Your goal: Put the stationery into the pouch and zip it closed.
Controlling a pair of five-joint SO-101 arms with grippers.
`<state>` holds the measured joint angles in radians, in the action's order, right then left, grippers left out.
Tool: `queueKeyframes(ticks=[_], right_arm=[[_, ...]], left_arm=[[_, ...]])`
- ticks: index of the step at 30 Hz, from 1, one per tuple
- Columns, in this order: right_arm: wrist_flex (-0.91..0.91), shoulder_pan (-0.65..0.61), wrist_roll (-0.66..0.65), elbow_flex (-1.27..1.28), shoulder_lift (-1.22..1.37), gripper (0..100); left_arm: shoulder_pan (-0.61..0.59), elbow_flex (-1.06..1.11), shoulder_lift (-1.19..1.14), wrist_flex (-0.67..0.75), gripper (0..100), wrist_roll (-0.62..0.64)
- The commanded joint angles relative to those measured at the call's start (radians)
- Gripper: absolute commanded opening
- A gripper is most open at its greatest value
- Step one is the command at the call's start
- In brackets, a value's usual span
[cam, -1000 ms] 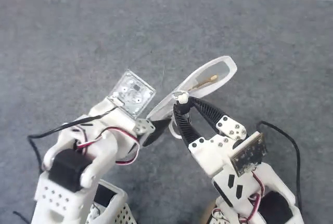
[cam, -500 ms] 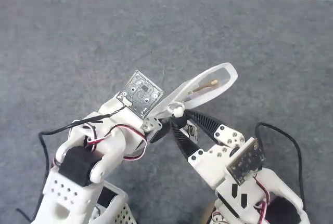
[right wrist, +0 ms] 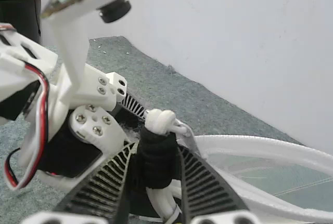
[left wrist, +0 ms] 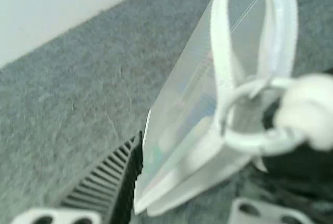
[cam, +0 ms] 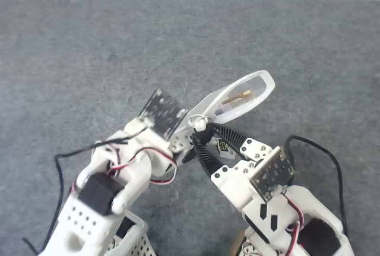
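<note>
We are working on the zip-closing step: our right gripper (right wrist: 155,154) is pinching nearly closed just under the white zip pull (right wrist: 160,120), and our left gripper (cam: 187,151) is wide open at the near end of the clear pouch (left wrist: 192,104); we are judging it best to anchor that end firmly and draw the pull straight along the teeth toward the far end, where a brown stick (cam: 236,97) is lying inside; we are finding no legible writing.

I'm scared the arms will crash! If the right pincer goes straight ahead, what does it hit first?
Probably the end of the pouch, where the left pincer is wide open, just past the zipper pull the right pincer is pinching. Depth is hard to judge.
</note>
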<state>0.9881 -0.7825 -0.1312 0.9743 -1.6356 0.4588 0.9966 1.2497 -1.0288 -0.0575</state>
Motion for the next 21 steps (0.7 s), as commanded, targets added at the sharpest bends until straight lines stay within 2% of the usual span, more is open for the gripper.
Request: queueKeyframes(ticks=[1, 7, 14, 18, 21], right_arm=[[-0.019, -0.012, 0.003, -0.061, 0.005, 0.6], [-0.047, -0.008, 0.057, -0.061, 0.013, 0.6], [-0.053, -0.008, 0.06, -0.058, 0.005, 0.6], [-0.054, -0.01, 0.06, -0.058, 0.005, 0.6], [-0.096, 0.007, 0.061, -0.055, 0.005, 0.6]], left_arm=[[0.014, 0.041, 0.186, 0.068, 23, 0.026], [0.035, 0.189, 0.377, 0.181, 15, 0.021], [0.095, 0.211, 0.384, 0.199, 8, 0.02], [0.095, 0.219, 0.385, 0.227, 1, 0.02], [0.095, 0.236, 0.385, 0.241, 1, 0.02]])
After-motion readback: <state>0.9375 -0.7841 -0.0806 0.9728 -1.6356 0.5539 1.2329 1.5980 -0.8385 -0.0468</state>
